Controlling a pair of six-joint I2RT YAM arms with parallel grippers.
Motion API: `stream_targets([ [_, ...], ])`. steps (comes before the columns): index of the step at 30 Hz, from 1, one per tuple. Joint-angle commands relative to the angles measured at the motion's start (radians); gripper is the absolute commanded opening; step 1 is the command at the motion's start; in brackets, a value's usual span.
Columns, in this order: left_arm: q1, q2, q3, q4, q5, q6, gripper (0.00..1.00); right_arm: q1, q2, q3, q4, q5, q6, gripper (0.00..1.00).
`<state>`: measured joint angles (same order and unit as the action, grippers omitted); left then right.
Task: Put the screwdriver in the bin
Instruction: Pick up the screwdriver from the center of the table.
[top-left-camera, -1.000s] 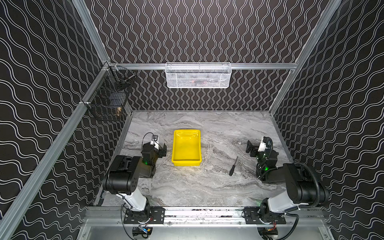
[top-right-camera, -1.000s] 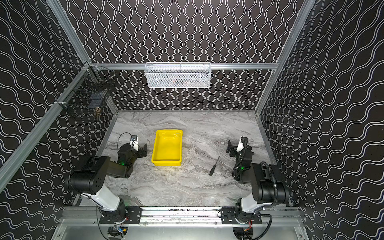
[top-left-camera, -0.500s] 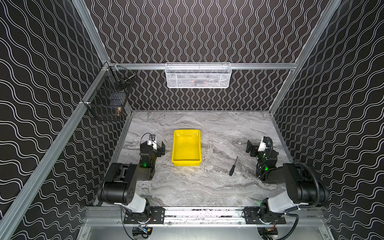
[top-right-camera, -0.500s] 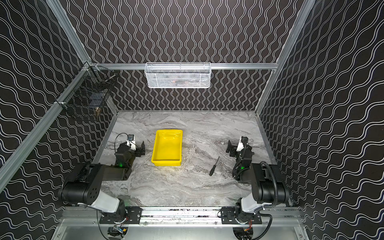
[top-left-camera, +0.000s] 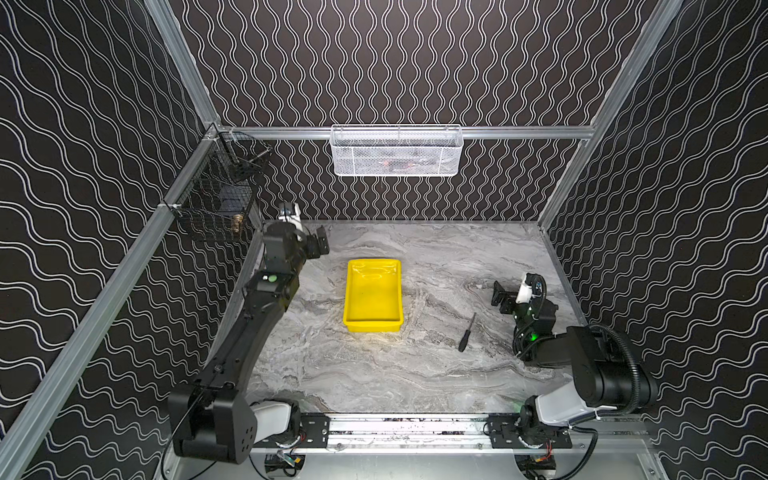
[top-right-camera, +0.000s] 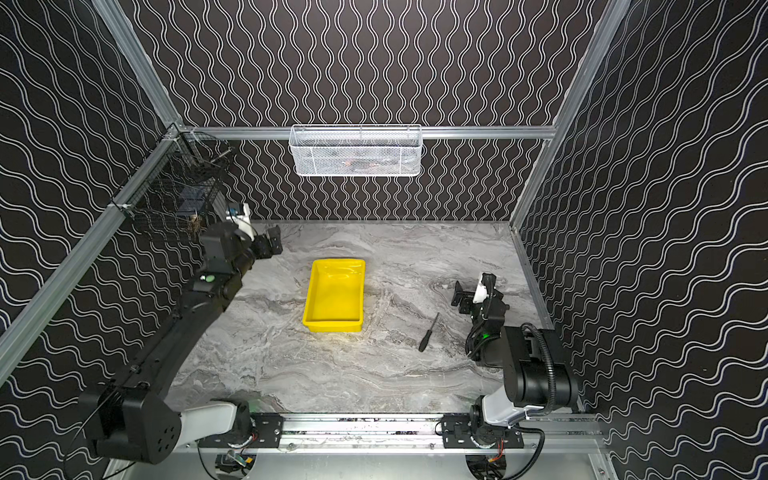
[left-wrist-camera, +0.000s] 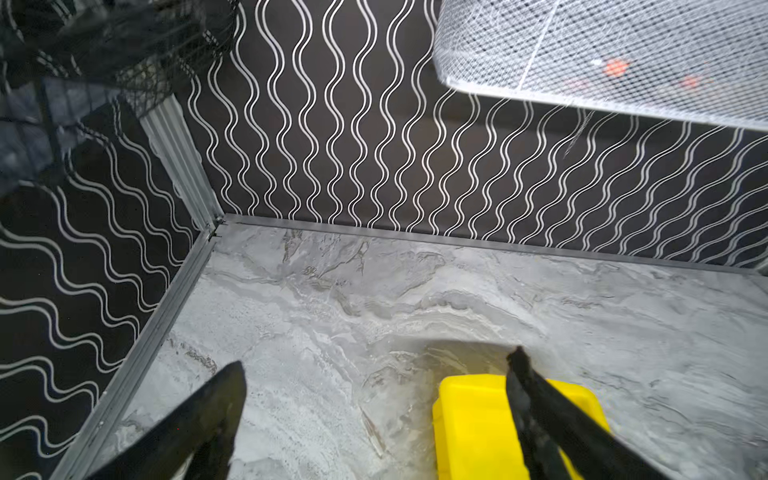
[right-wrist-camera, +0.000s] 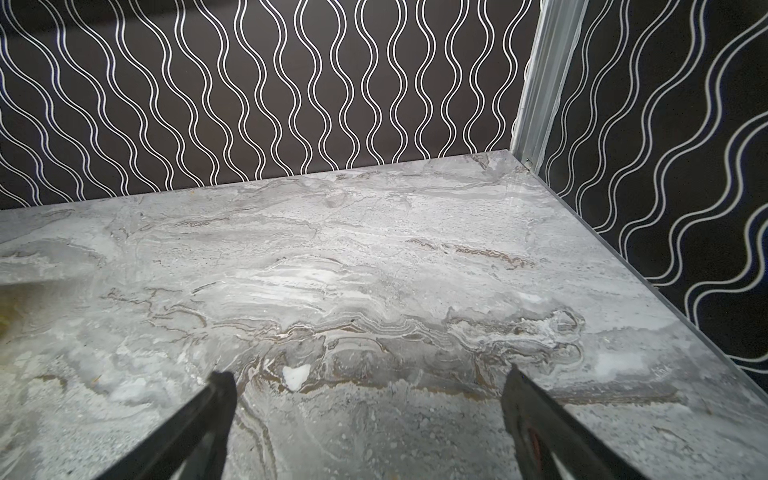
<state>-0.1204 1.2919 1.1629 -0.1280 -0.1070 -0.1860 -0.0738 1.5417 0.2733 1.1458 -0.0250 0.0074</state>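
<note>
Right wrist view is showing the right end effector (right-wrist-camera: 369, 376) gaping, empty, over bare surface (right-wrist-camera: 374, 270); the left end effector (left-wrist-camera: 376, 361) is gaping too. Right of centre in both top views, the screwdriver (top-left-camera: 467, 332) is lying well apart from the bin (top-left-camera: 372, 326); slim and round, it is probably going to roll under a careless pinch. Unlike earlier, the left arm (top-left-camera: 257, 324) is stretching upper left, nearing the black wire basket (top-left-camera: 208, 208).

Robot lab cell: aluminium frame (top-left-camera: 519, 132), wave-patterned walls (top-left-camera: 395, 62), marble-look tabletop (top-left-camera: 374, 374), left arm (top-left-camera: 249, 332) and right arm (top-left-camera: 598, 374) on front rail (top-left-camera: 407, 428).
</note>
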Motion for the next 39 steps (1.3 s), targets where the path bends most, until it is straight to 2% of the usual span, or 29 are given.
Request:
stream_targets([
  [1,-0.001,0.045,0.090,-0.257,0.087,0.025,0.99,0.000,-0.027,0.018,-0.041,0.071,0.020,0.99],
  [2,-0.001,0.050,0.098,-0.265,0.090,0.026,0.99,0.000,-0.042,0.018,-0.034,0.091,0.023,0.99],
  [3,0.001,0.054,0.102,-0.269,0.098,0.025,0.99,0.002,-0.083,0.044,-0.124,0.119,0.033,0.99],
  [5,-0.001,0.052,0.095,-0.264,0.124,0.026,0.99,0.000,-0.177,0.136,-0.406,0.146,0.094,0.97],
  [7,-0.001,0.049,0.074,-0.249,0.142,0.013,0.99,0.002,-0.255,0.215,-0.604,0.119,0.105,0.92],
  [11,-0.002,0.055,0.035,-0.239,0.131,0.014,0.99,0.004,-0.351,0.325,-0.851,0.031,0.208,0.93],
  [12,-0.002,0.063,0.041,-0.256,0.122,-0.001,0.99,0.011,-0.358,0.360,-0.921,0.013,0.221,0.99],
  [19,-0.002,0.082,0.066,-0.321,0.085,-0.012,0.99,0.077,-0.299,0.563,-1.313,-0.006,0.298,0.99],
  [23,0.001,0.090,0.079,-0.346,0.063,-0.005,0.99,0.162,-0.266,0.609,-1.411,0.055,0.366,0.99],
  [30,0.019,0.085,0.071,-0.335,0.106,-0.014,0.99,0.309,-0.176,0.667,-1.517,0.107,0.470,0.99],
  [39,0.033,0.072,0.065,-0.348,0.107,-0.008,0.99,0.412,-0.157,0.672,-1.675,0.068,0.525,0.97],
])
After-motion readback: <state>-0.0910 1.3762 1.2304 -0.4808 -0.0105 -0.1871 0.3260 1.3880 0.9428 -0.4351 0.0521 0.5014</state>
